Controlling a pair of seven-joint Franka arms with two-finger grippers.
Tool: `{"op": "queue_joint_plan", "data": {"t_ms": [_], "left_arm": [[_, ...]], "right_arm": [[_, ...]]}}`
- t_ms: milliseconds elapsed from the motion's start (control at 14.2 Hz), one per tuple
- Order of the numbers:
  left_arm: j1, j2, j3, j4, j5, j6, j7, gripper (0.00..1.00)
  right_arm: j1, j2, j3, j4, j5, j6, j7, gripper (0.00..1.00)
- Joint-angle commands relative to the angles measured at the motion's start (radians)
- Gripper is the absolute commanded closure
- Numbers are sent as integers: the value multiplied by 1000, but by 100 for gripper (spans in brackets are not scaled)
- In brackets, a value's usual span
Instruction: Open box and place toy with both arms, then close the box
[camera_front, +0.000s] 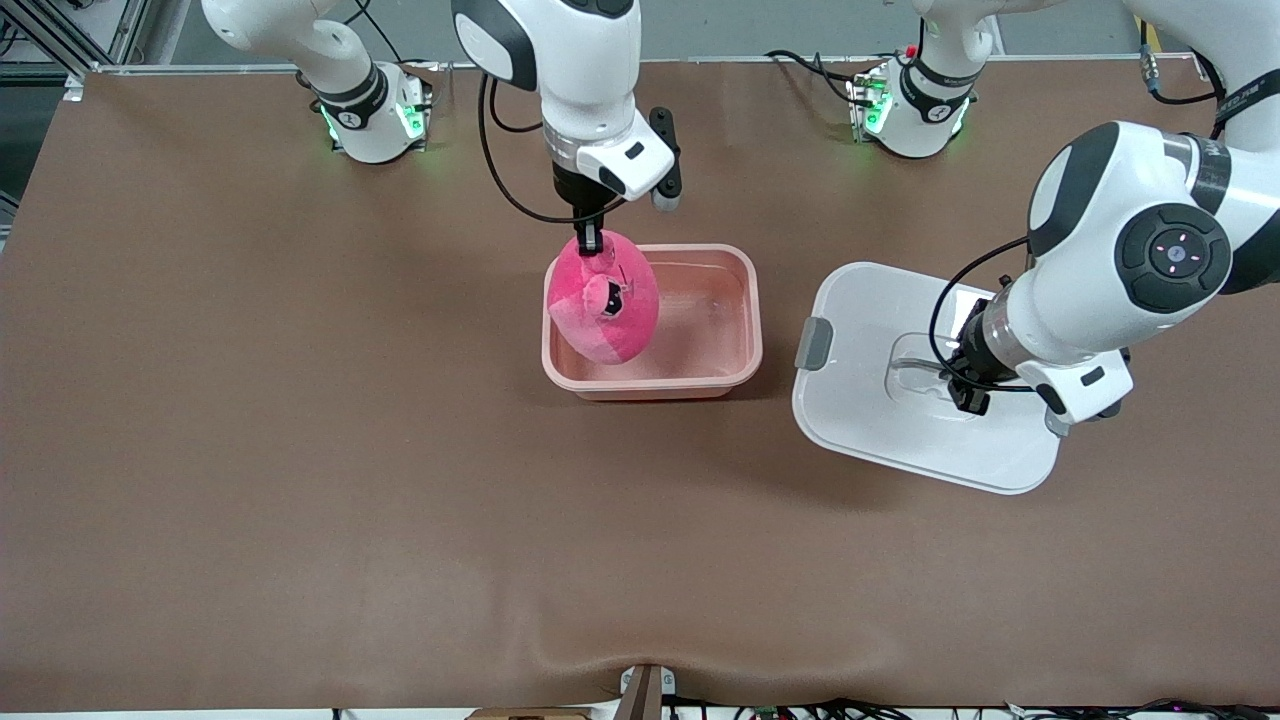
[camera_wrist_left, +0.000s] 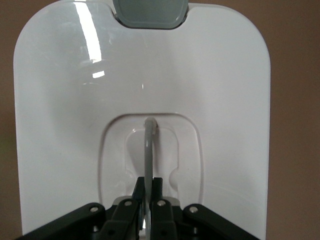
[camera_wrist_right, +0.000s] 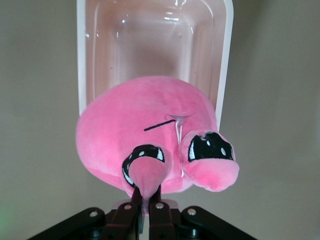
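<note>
While the lid (camera_front: 900, 400) hangs from the left gripper above the brown table (camera_front: 300, 450) toward the left arm's end, the open box (camera_front: 735, 330) stands near the middle of the table, well apart from the lid and slightly farther from the front camera. The box is a salmon-pink translucent tub with no cover on it.

The right gripper (camera_front: 592, 240) hangs over the box end that faces the right arm. Its fingers are clamped together on one protruding eye (camera_wrist_right: 145, 172) of the toy (camera_front: 603, 300), as the right wrist view shows. The toy, a bright-pink plush blob with two black-banded eyes, hangs from that grip over the box rim, with its lower part inside the outline of the tub. The toy does not touch the box floor.

The left gripper (camera_front: 965, 385) is at the centre of the lid, in the recessed handle area. In the left wrist view its fingers (camera_wrist_left: 156, 192) are closed on the thin grey handle (camera_wrist_left: 149, 150), which stands upright out of the recess. One grey side clip (camera_front: 814, 343) shows on the lid edge nearest the box. The second clip is mostly hidden under the left arm's wrist.
</note>
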Motion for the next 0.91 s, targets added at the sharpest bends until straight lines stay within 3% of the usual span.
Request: {"op": "queue_joint_plan", "data": {"t_ms": [0, 842], "left_arm": [[0, -21, 0, 1, -20, -7, 1, 100], [0, -34, -16, 2, -37, -7, -1, 100]], "right_arm": [[6, 8, 0, -10, -50, 11, -11, 100], [5, 0, -1, -12, -58, -4, -52, 100]]}}
